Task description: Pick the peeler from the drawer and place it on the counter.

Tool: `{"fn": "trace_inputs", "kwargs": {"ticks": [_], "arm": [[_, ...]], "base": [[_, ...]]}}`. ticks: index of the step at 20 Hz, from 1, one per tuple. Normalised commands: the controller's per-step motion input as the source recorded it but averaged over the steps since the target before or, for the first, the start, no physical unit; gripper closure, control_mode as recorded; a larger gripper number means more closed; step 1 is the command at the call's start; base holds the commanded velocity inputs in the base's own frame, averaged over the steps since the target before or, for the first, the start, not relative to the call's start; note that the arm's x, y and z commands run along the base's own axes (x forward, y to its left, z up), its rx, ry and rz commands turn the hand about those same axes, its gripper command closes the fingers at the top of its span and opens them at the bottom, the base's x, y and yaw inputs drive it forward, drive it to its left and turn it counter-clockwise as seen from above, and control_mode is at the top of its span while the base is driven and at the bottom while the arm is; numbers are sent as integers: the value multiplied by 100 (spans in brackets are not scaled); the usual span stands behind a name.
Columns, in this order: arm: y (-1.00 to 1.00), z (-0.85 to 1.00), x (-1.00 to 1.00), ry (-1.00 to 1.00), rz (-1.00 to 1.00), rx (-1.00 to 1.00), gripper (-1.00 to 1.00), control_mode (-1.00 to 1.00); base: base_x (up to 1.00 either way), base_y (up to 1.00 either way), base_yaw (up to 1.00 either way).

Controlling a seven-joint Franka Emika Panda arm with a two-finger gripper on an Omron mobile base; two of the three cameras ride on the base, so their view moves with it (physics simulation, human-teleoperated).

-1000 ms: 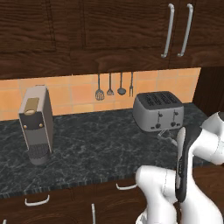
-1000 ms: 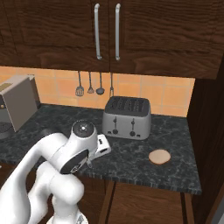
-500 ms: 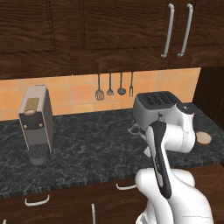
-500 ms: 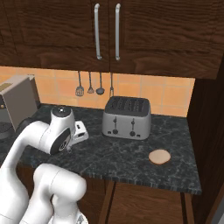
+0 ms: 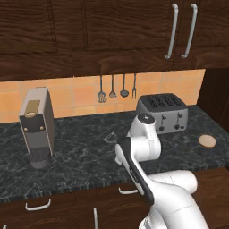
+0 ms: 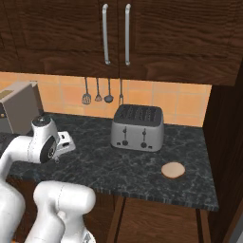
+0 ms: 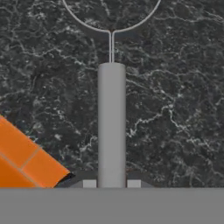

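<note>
Above the black marbled surface (image 5: 80, 156), in the left base view, the gripper (image 5: 110, 137) is seen over the worktop between the coffee machine (image 5: 37, 126) and the toaster (image 5: 162, 112), with a thin grey piece, taken to be the peeler (image 5: 108, 136), projecting from it toward the wall. In the right base view the hand is seen low over the surface (image 6: 142, 163), left of the toaster (image 6: 137, 127); the jaws themselves cannot be made out there. In the hand view the peeler (image 7: 111, 124) is gripped between the fingertips (image 7: 89, 183), its straight grey handle running directly away from the jaws along their line, and ending in a thin wire loop; the surface (image 7: 175, 87) lies beneath it, contact not determinable.
</note>
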Motion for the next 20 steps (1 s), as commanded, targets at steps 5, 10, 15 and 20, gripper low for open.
{"fn": "trace_inputs", "kwargs": {"ticks": [5,10,15,20], "arm": [[13,-29,49,23,-8,-2,100,-100],[-1,-18,16,0,-1,4,100,-100],[5,-24,23,0,0,0,100,-100],[28,-26,37,0,0,0,100,-100]], "base": [[0,0,0],[0,0,0],[0,0,0],[0,0,0]]}}
